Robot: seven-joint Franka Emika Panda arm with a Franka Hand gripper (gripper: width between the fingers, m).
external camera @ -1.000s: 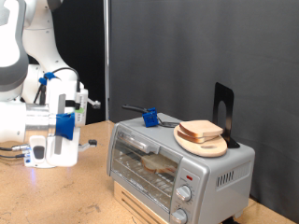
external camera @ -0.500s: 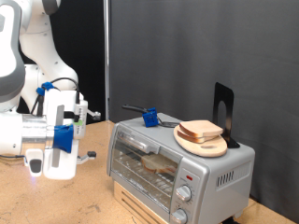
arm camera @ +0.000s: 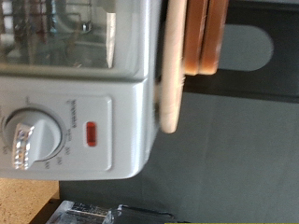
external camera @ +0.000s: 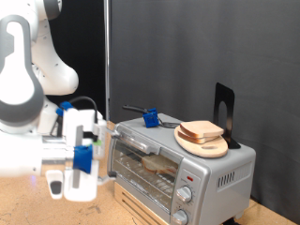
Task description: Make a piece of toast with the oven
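The silver oven (external camera: 187, 167) stands at the exterior view's right with its glass door (external camera: 142, 161) shut. Through the glass a pale slice, the piece of toast (external camera: 156, 166), lies on the rack. My gripper (external camera: 99, 142) hangs just left of the oven's front and points at it, with nothing seen between its fingers. The wrist view is filled by the oven's front (arm camera: 75, 103), showing a round knob (arm camera: 31, 140) and a red lamp (arm camera: 92, 135). No fingers show clearly in that view.
A pile of bread slices (external camera: 201, 131) rests on a wooden plate (external camera: 208, 147) on the oven's top, and its edge (arm camera: 174, 65) shows in the wrist view. A blue-handled utensil (external camera: 148, 117) and a black stand (external camera: 223, 112) are also on the oven. A dark curtain hangs behind.
The arm has swung toward the exterior view's right and lower, bringing the hand close to the oven's front. The oven and the bread pile have not moved.
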